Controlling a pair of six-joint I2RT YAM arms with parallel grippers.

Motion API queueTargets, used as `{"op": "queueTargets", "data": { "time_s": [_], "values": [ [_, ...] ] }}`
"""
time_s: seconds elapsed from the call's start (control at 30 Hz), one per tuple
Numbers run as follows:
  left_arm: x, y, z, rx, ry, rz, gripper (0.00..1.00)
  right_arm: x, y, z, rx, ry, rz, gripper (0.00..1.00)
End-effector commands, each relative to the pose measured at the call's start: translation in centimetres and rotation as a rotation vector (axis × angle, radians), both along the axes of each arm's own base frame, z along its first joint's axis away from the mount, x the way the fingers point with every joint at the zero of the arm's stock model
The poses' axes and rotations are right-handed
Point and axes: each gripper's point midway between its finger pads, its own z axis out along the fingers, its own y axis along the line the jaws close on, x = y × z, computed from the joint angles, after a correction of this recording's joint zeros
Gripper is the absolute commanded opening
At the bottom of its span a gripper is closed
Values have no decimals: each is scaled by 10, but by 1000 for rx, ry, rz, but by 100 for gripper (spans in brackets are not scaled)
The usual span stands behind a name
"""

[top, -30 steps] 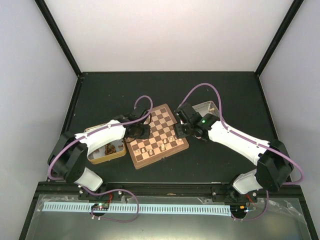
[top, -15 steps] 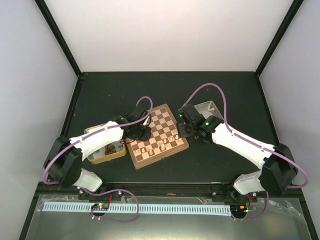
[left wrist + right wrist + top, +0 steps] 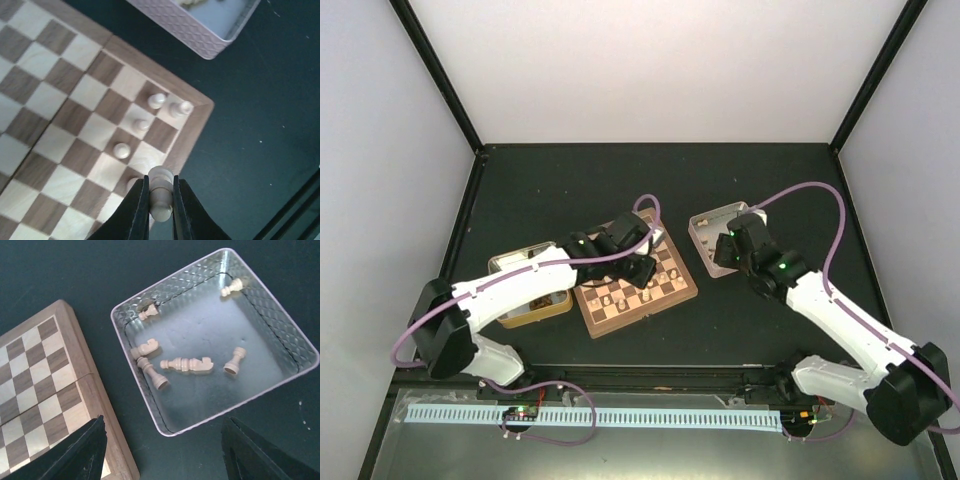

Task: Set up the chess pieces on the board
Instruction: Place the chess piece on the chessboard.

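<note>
Left wrist view: a pale chessman (image 3: 161, 200) is seen pinched between the closed fingers of the left gripper (image 3: 160, 181). Its long axis appears to run along the fingers, with the rounded head toward 6 o'clock. It is held above the board (image 3: 196, 124), right at the rim and not yet set on a square.

Five standing pieces (image 3: 121, 150) are already placed near that corner, spread from 11 to 1 o'clock of the held piece; the corner itself lies at 1 o'clock. Two edge squares between the corner piece and the piece beside the left finger are seen bare. They lie at 12 o'clock, just beyond the fingertips. A short advance that way, with the piece kept upright, is judged to be what the coming placement turns on.

The right gripper (image 3: 165, 450) is seen with its jaws spread wide and nothing between them. It hangs over the metal tray (image 3: 200, 325), which fills its view toward 12 o'clock, with the board at 9 o'clock. Several loose pieces (image 3: 185, 363) are lying on their sides in the tray. The left arm is clearly the nearer one to the bare squares.
</note>
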Motion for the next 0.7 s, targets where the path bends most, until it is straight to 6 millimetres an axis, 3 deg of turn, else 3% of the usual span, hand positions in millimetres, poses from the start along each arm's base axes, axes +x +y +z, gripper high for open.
{"op": "queueTargets", "data": {
  "time_s": [0.0,0.37,0.67],
  "values": [
    [-7,-27,1,39,-39,-106,6,5,-7,8,83,-39,-60,63],
    [-11,-36,-50,263,5,-176,6,6,-3,-4,87,2,-40,63],
    [-9,-40,-67,318,18,-229,6,8,0,-9,89,21,-25,63]
  ]
}}
